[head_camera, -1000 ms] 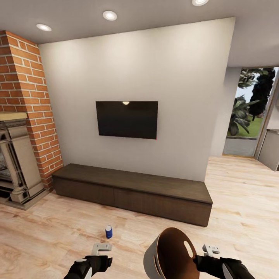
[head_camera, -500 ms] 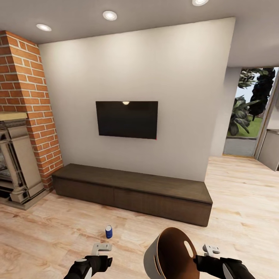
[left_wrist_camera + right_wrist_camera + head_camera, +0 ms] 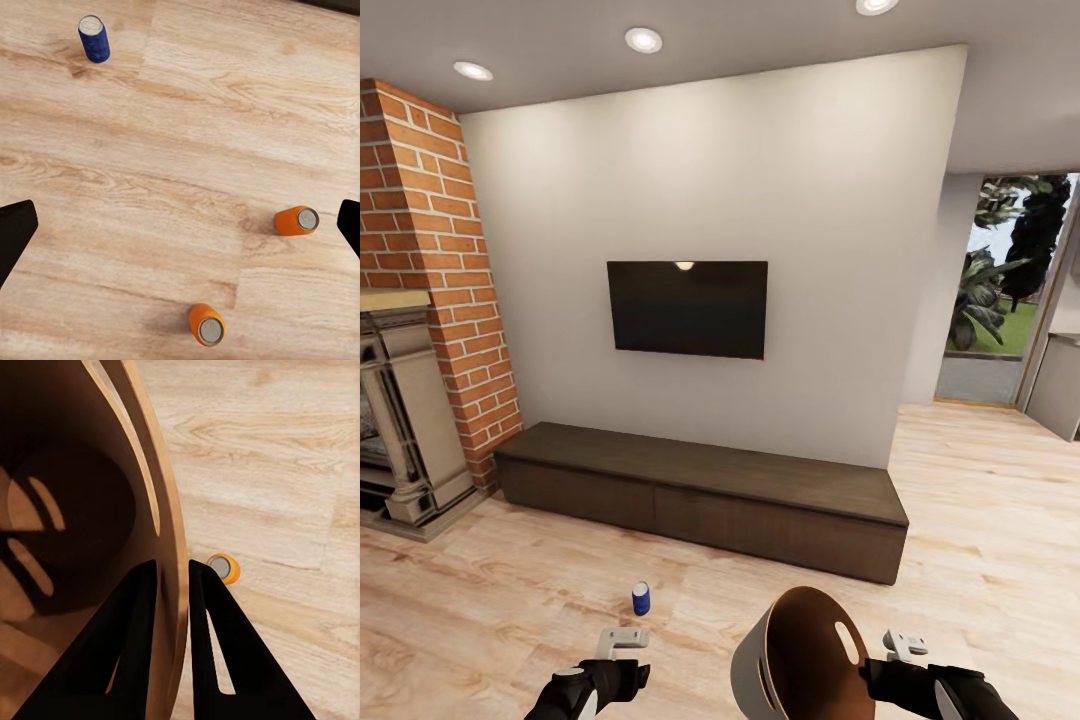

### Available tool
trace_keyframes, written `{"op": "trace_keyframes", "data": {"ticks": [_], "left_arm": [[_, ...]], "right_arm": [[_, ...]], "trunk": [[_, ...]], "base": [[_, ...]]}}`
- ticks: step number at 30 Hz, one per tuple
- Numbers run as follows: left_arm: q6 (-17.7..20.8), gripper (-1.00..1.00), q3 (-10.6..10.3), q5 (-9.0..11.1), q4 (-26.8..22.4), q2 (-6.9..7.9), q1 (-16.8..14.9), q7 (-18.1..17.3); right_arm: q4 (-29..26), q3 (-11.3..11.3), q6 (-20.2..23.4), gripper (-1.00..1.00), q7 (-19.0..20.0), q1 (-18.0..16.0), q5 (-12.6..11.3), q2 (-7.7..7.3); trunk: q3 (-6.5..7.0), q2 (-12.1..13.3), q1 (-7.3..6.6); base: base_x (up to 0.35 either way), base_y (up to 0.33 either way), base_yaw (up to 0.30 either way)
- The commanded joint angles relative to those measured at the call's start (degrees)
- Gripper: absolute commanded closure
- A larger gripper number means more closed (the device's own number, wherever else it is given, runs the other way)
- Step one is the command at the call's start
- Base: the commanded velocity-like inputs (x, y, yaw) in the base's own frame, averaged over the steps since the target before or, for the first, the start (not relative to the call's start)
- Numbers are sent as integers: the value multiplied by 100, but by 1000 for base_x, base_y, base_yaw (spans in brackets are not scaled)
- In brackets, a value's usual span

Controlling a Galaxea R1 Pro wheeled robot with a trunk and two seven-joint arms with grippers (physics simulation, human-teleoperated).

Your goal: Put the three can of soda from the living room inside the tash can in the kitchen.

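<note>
Blue soda can (image 3: 94, 38) upright on wood floor (image 3: 980, 520), ahead of left gripper (image 3: 622, 637), whose fingers are spread wide and empty. Two orange cans (image 3: 297, 221) (image 3: 206, 325) stand apart below it. Right gripper (image 3: 173, 577) pinches trash can (image 3: 800, 665) rim; one orange can (image 3: 223, 568) just beside.

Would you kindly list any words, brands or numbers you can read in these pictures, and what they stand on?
None can be read.
Blue can: no print shows.
Orange cans: plain sides, no lettering.
Bin: unmarked.
TV: screen dark, no logo legible.
</note>
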Motion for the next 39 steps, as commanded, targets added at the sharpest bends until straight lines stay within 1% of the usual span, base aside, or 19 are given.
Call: {"op": "trace_keyframes", "data": {"ticks": [1, 23, 31, 39], "left_arm": [[0, -100, 0, 0, 1, 0, 0, 0], [0, -100, 0, -1, 1, 0, 0, 0], [0, -100, 0, -1, 1, 0, 0, 0], [0, -100, 0, -2, 1, 0, 0, 0]], "right_arm": [[-7, -11, 24, 100, 28, -3, -101, 1], [36, -11, 18, 100, 27, -3, -93, -7], [43, -11, -118, 100, 30, -3, -99, -5], [45, -11, -139, 100, 29, -3, -101, -8]], "trunk": [[1, -1, 0], [1, -1, 0], [1, -1, 0], [1, -1, 0]], "base": [[0, 0, 0], [0, 0, 0], [0, 0, 0], [0, 0, 0]]}}
